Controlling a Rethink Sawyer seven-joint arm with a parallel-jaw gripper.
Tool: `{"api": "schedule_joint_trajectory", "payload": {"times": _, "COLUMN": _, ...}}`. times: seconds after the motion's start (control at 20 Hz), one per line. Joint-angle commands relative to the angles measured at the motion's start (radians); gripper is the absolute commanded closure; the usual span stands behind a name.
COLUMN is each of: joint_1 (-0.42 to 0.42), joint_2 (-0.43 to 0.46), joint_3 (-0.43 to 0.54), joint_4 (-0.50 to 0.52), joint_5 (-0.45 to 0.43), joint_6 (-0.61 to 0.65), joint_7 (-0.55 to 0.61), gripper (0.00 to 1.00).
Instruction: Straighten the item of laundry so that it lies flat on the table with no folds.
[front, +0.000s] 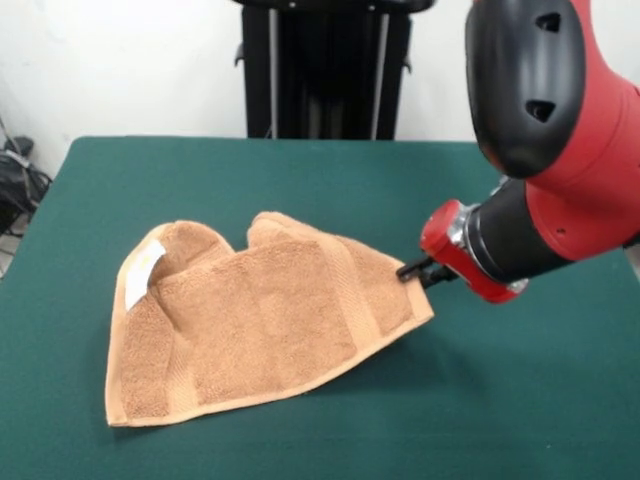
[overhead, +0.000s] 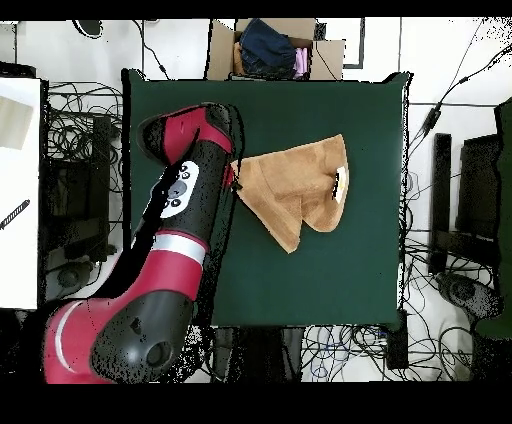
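The orange-tan towel (front: 260, 325) lies crumpled and partly folded over itself on the green table (front: 300, 180), left of centre in the front view. Its white label (front: 143, 272) shows at its left end, and a woven band runs near its right end. My gripper (front: 412, 269) is at the towel's right edge, touching or just beside it, low over the table. The red and black arm's gripper is closed. In the overhead view the towel (overhead: 300, 185) lies mid-table (overhead: 300, 100) and the gripper (overhead: 235, 178) is at its left corner.
The arm's bulky red elbow (front: 540, 90) hangs over the table's right side in the front view. The black pedestal (front: 320, 70) stands behind the table. A cardboard box with clothes (overhead: 275, 45) sits beyond the table's near edge. Cables (overhead: 440, 250) lie on the floor around it.
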Motion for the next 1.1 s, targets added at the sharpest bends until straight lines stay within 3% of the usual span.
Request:
{"api": "schedule_joint_trajectory", "payload": {"times": 0.05, "joint_1": 0.008, "joint_2": 0.077, "joint_3": 0.008, "joint_4": -0.095, "joint_5": 0.056, "joint_6": 0.107, "joint_7": 0.367, "gripper": 1.00}}
{"api": "schedule_joint_trajectory", "payload": {"times": 1.1, "joint_1": -0.020, "joint_2": 0.232, "joint_3": -0.028, "joint_4": -0.345, "joint_5": 0.054, "joint_6": 0.233, "joint_7": 0.462, "gripper": 1.00}}
